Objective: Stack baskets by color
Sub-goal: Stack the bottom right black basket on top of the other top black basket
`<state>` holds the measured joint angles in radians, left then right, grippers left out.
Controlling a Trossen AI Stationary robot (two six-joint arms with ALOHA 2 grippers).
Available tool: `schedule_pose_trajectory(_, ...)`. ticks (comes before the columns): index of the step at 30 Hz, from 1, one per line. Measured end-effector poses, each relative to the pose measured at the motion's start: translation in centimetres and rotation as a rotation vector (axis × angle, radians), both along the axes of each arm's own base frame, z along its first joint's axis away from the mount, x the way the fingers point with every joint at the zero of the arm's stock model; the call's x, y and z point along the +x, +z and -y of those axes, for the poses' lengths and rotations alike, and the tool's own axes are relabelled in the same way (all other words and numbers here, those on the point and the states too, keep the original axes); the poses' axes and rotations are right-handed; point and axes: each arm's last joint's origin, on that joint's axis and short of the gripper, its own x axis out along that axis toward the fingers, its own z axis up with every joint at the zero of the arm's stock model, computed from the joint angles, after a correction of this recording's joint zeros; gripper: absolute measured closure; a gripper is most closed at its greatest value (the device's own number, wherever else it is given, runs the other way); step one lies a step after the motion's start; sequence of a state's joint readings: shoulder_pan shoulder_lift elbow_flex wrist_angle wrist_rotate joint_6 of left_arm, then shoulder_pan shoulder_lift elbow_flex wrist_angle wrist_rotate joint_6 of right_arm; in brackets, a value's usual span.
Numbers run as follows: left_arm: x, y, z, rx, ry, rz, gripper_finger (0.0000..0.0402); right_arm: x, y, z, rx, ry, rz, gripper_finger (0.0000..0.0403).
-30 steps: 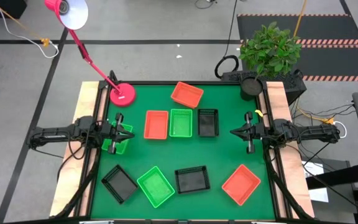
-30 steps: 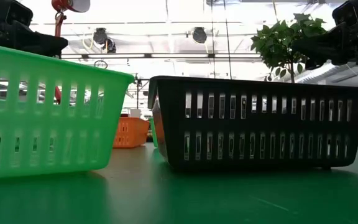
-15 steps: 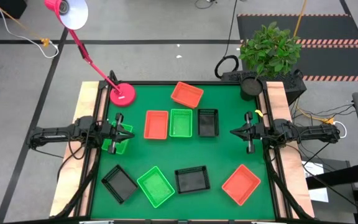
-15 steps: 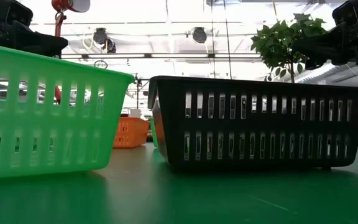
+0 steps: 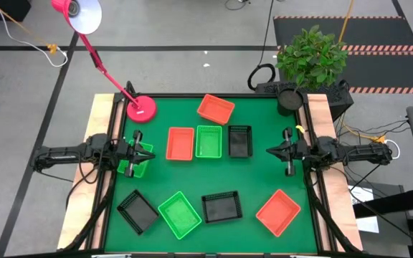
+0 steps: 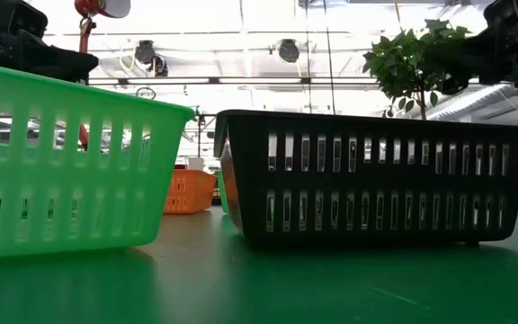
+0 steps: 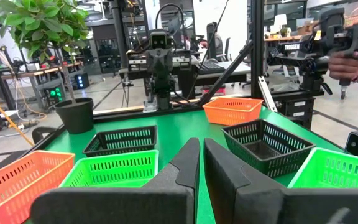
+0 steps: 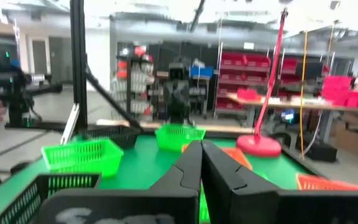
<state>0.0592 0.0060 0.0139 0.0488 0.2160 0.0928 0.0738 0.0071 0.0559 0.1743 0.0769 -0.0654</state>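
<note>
High view: left pincer (image 5: 140,153) hovers over a green basket (image 5: 131,163), apparently nearly closed; right pincer (image 5: 271,152) pressed together above the table (image 5: 260,179).

Baskets spread across the tabletop (image 5: 260,186).
Three baskets (image 5: 208,141) sit side by side mid-table; one (image 5: 215,108) lies behind them, four (image 5: 221,206) line the front edge, one (image 5: 133,160) at the left edge.

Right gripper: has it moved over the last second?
Barely. In the high view the right gripper sits slightly higher, over the same spot; its fingers are shut.
</note>
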Motion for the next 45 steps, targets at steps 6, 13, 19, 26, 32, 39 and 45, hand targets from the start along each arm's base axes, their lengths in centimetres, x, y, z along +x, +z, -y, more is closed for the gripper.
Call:
schedule_pose_trajectory(6, 0.0, 0.2, 0.0, 0.011, 0.001, 0.020, 0.0376, -0.2, 2.1, 0.0, 0.014, 0.003, -0.057, 0.0403)
schedule_pose_trajectory(13, 0.0, 0.2, 0.0, 0.010, 0.000, 0.026, 0.0376, 0.2, 7.7, 0.0, 0.018, 0.002, -0.148, 0.0403)
schedule_pose_trajectory(19, 0.0, 0.2, 0.0, 0.008, 0.000, 0.025, 0.0376, 1.6, 12.7, -0.1, 0.072, 0.001, -0.248, 0.0403)
schedule_pose_trajectory(26, 0.0, 0.2, 0.0, 0.008, 0.001, 0.024, 0.0376, 3.9, 17.0, -0.3, 0.104, -0.011, -0.432, 0.0403)
schedule_pose_trajectory(32, 0.0, 0.2, 0.0, 0.004, 0.000, 0.023, 0.0376, 5.9, 19.5, -0.4, 0.147, -0.029, -0.595, 0.0403)
schedule_pose_trajectory(39, 0.0, 0.2, 0.0, -0.023, -0.002, 0.018, 0.0376, 7.7, 20.1, -0.6, 0.199, -0.055, -0.738, 0.0403)
schedule_pose_trajectory(45, 0.0, 0.3, 0.0, -0.046, -0.003, 0.014, 0.0376, 8.4, 19.4, -0.6, 0.244, -0.071, -0.787, 0.0403)
